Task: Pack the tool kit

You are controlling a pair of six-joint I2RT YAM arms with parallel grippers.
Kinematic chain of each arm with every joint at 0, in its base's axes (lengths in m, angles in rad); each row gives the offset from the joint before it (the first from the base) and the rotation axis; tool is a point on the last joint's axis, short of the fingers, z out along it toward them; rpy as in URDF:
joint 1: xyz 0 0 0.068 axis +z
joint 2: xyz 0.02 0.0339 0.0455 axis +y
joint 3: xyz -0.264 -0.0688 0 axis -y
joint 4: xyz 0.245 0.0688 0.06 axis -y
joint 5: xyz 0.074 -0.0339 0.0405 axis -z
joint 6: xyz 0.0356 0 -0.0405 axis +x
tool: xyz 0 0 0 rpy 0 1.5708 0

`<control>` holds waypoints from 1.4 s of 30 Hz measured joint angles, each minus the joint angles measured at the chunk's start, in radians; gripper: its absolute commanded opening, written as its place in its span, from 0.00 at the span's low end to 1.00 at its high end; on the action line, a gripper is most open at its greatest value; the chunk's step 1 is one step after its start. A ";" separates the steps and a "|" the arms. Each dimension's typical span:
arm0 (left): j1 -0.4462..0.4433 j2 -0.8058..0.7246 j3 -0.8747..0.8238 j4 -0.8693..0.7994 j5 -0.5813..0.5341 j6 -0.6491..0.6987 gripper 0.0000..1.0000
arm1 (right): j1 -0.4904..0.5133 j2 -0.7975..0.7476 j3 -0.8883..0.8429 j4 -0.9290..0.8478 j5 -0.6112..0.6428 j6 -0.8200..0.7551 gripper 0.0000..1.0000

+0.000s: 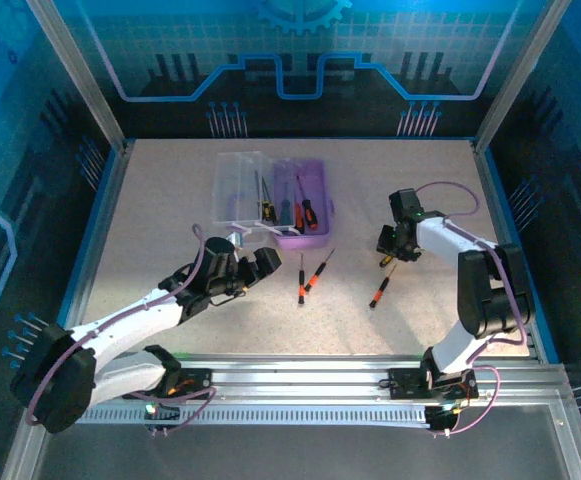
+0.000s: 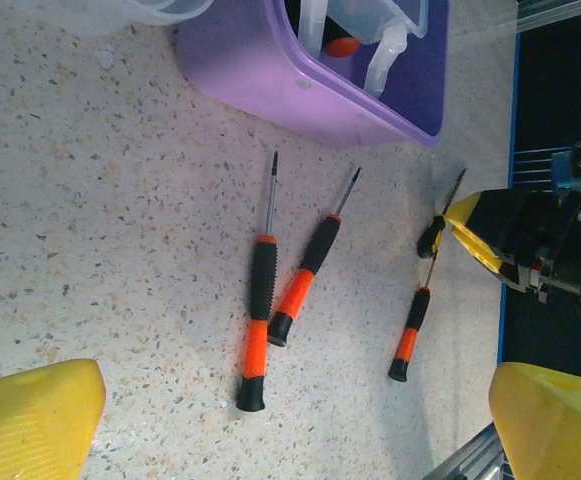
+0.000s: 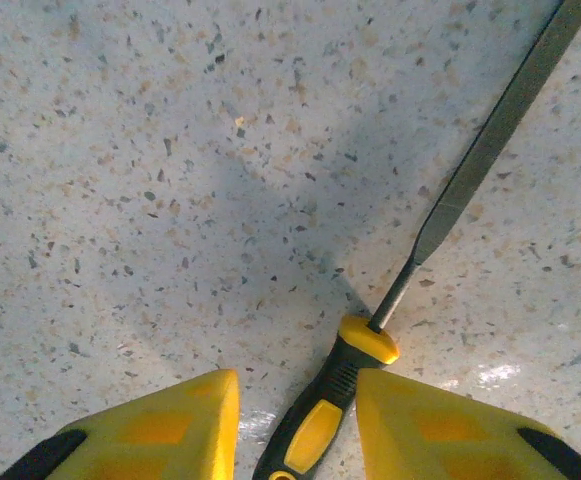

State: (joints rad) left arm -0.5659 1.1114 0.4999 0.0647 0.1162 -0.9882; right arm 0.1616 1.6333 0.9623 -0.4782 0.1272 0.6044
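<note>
Currently the right gripper (image 3: 297, 392) straddles the yellow-and-black-handled flat file lying right of the purple case (image 1: 303, 241), clamping unconfirmed, while the left gripper (image 1: 253, 262) is spread near the case's front; file judged light, stiff, slick-shafted, so pinch mid-handle.

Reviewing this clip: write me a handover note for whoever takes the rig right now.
Left pincer: open, empty, just in front of the purple case.
Right pincer: fingers either side of a yellow-and-black-handled tool; whether it is clamped is unclear.
Case open, clear lid laid back.
Done: a few screwdrivers are inside.
Left: three orange-handled screwdrivers on the table, plus the right pincer's tool; then close the lid.
</note>
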 measured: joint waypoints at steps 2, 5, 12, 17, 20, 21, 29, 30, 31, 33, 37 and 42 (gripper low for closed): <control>0.000 0.000 0.000 0.000 0.000 0.000 0.99 | 0.000 -0.001 0.000 0.000 0.004 -0.004 0.37; 0.000 0.000 0.000 0.000 0.000 0.000 0.99 | 0.000 -0.001 0.000 -0.003 0.008 -0.008 0.37; 0.000 0.000 0.000 0.000 0.000 0.000 0.99 | -0.001 0.021 0.000 -0.003 0.016 -0.007 0.38; 0.000 0.000 0.000 -0.001 0.000 0.000 0.99 | -0.002 0.065 0.000 -0.003 0.023 -0.006 0.38; 0.000 0.000 -0.001 0.000 -0.006 0.000 0.99 | -0.002 0.071 0.000 -0.001 0.023 -0.005 0.36; 0.000 -0.001 -0.004 0.000 -0.007 0.000 0.99 | -0.003 0.071 0.000 -0.001 0.023 -0.003 0.33; 0.000 -0.003 -0.011 -0.009 -0.015 0.003 0.99 | -0.011 0.079 0.008 -0.018 0.048 -0.003 0.12; 0.000 -0.005 -0.011 -0.011 -0.015 0.003 0.99 | -0.011 0.079 0.009 -0.019 0.049 -0.003 0.12; 0.000 -0.009 -0.011 -0.015 -0.017 0.004 0.99 | -0.011 0.079 0.009 -0.019 0.048 -0.004 0.11; 0.000 -0.022 -0.011 -0.024 -0.026 0.015 0.99 | -0.011 0.078 0.009 -0.019 0.048 -0.007 0.11; 0.000 -0.068 -0.011 -0.056 -0.056 0.031 0.99 | -0.005 0.078 0.028 -0.019 0.048 -0.016 0.11; 0.021 -0.183 -0.011 -0.135 -0.142 0.055 0.99 | 0.060 0.077 0.167 -0.035 0.050 -0.027 0.11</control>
State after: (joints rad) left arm -0.5446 0.9287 0.4885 -0.0700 -0.0257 -0.9329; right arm 0.2214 1.7103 1.1297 -0.5137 0.1772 0.5774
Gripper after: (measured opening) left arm 0.993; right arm 0.123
